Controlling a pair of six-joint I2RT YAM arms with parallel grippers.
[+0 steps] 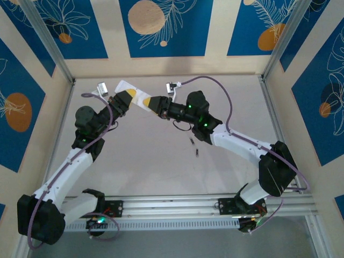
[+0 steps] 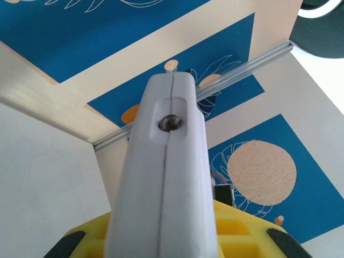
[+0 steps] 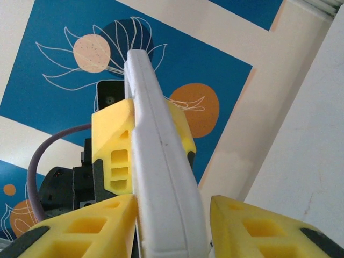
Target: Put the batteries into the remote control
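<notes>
Open table (image 1: 156, 177) at 6 o'clock between left arm (image 1: 70, 166) and right arm (image 1: 236, 142), plenty of room there. More free surface at 1–2 o'clock, far right corner. Jammed at 11 o'clock: left gripper (image 1: 128, 97) and right gripper (image 1: 154, 102) nose to nose around raised remote control (image 1: 128, 87). Batteries (image 1: 192, 141) loose near centre, just beside right arm, tight squeeze from 3 o'clock. Rail (image 1: 177, 204) along near edge.

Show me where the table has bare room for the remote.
Widest bare stretch of table: bordered by the left arm, near rail and the batteries. Another far right, between the right arm and the side rail. Crowded at the back, where left pincer and right pincer flank the remote control.
</notes>
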